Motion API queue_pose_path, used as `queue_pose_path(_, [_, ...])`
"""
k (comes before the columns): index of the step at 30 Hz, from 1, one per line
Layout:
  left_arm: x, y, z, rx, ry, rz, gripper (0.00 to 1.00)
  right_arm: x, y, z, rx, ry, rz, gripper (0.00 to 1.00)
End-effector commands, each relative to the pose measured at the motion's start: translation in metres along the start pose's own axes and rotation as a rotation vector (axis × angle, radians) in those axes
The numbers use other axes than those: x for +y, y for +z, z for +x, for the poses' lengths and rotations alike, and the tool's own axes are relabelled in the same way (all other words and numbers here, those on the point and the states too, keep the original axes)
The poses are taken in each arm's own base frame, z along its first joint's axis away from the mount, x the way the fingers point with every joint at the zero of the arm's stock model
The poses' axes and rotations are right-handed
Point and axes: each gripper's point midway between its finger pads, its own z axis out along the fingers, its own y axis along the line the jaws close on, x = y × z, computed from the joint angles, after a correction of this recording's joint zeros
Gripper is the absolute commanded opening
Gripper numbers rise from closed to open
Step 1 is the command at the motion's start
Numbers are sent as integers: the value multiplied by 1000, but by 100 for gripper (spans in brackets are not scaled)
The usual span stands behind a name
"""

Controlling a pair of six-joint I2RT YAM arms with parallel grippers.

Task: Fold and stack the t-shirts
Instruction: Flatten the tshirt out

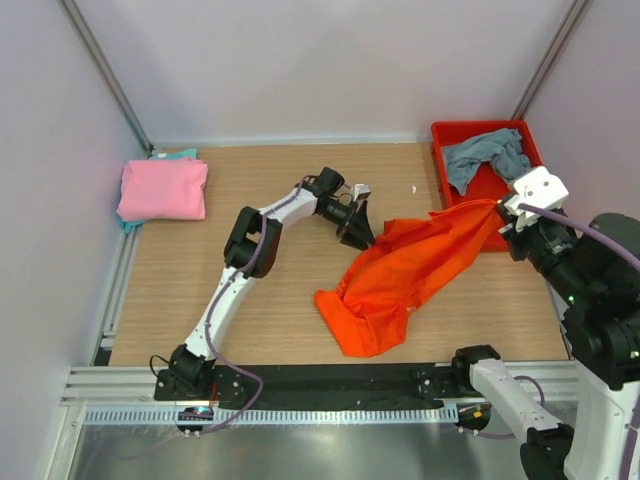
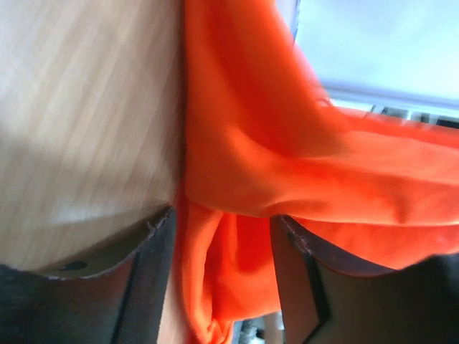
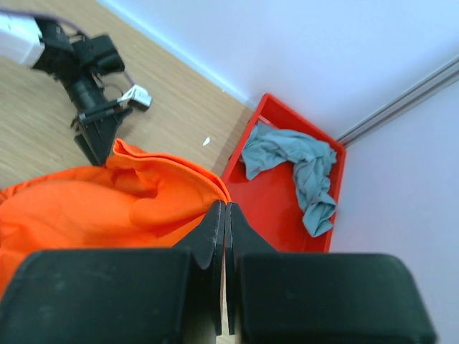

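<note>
The bright orange t-shirt (image 1: 400, 270) is stretched from the red bin's corner down to a bunched heap on the table. My right gripper (image 1: 500, 208) is shut on its raised upper edge, with the pinch showing in the right wrist view (image 3: 225, 206). My left gripper (image 1: 358, 232) is at the shirt's left edge. Its jaws stand open in the left wrist view (image 2: 224, 215), with a fold of orange cloth (image 2: 237, 265) between them. The pink t-shirt (image 1: 163, 188) lies folded at the far left on the teal t-shirt (image 1: 185, 153). The grey-blue t-shirt (image 1: 487, 158) lies crumpled in the bin.
The red plastic bin (image 1: 450, 135) stands at the back right corner, and also shows in the right wrist view (image 3: 276, 208). Grey walls enclose the wooden table (image 1: 270, 320) on three sides. A metal rail runs along the near edge.
</note>
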Motion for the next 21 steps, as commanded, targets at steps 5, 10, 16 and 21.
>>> queue_pose_path(5, [-53, 17, -34, -22, -45, 248, 0, -12, -26, -11, -38, 18, 88, 1])
queue_pose_path(10, [-76, 0, -26, -36, 72, 298, 0, -12, -26, -4, -34, 18, 107, 2])
queue_pose_path(16, [-112, -83, -45, -213, 131, 259, 0, -7, -23, 3, -32, 28, 93, 1])
queue_pose_path(21, [-87, -100, -57, -265, 67, 81, 46, -14, -34, -8, -64, 45, 134, 1])
